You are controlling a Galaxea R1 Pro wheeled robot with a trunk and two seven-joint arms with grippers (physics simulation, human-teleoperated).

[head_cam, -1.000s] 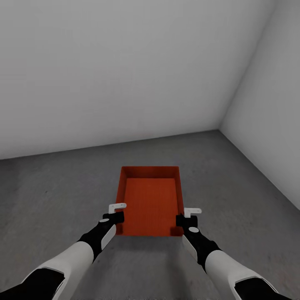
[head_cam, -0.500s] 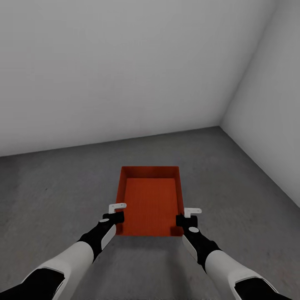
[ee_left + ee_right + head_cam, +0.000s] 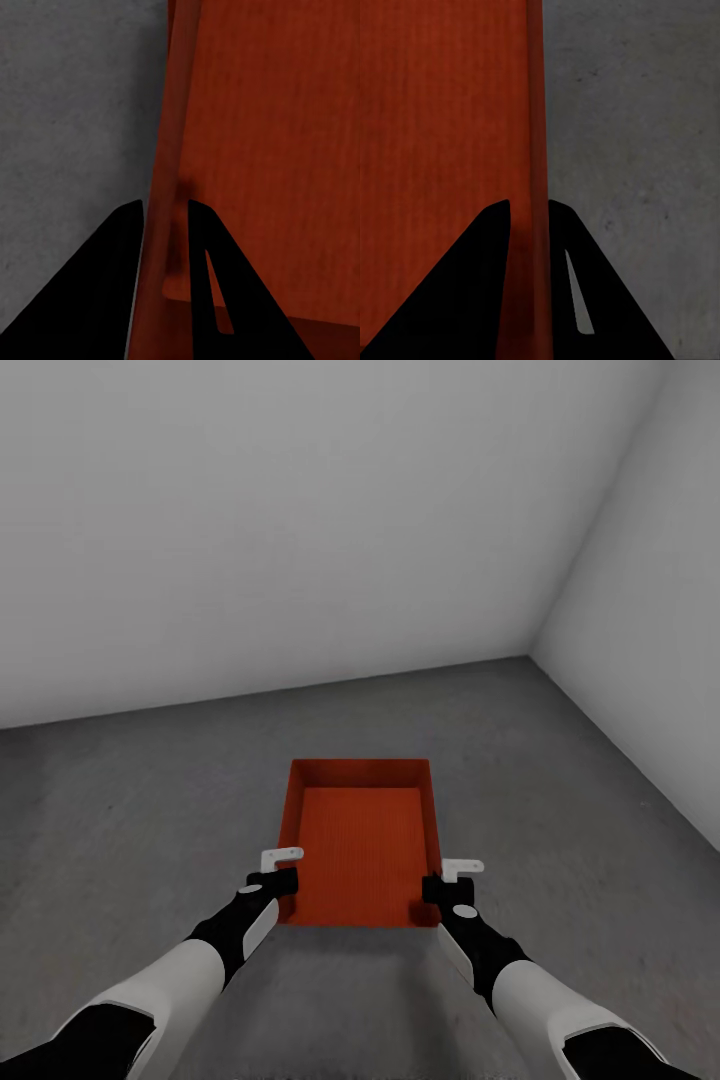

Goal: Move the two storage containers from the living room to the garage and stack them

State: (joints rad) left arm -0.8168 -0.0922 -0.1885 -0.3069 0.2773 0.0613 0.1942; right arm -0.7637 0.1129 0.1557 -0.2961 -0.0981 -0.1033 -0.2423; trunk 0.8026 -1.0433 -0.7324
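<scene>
Nothing has shifted since the earlier frames: both arms stay put. Left hand [image 3: 283,868] and right hand [image 3: 452,880] each pinch a long side wall of the storage container [image 3: 362,840] near its close end, above the garage's concrete floor [image 3: 120,830]. It looks stiff, light and smooth-walled, so opposite rim grips should keep it level.

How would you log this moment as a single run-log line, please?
place: garage corner | left gripper: shut on storage container left wall | right gripper: shut on right wall | below: concrete floor | second container: unseen
</scene>
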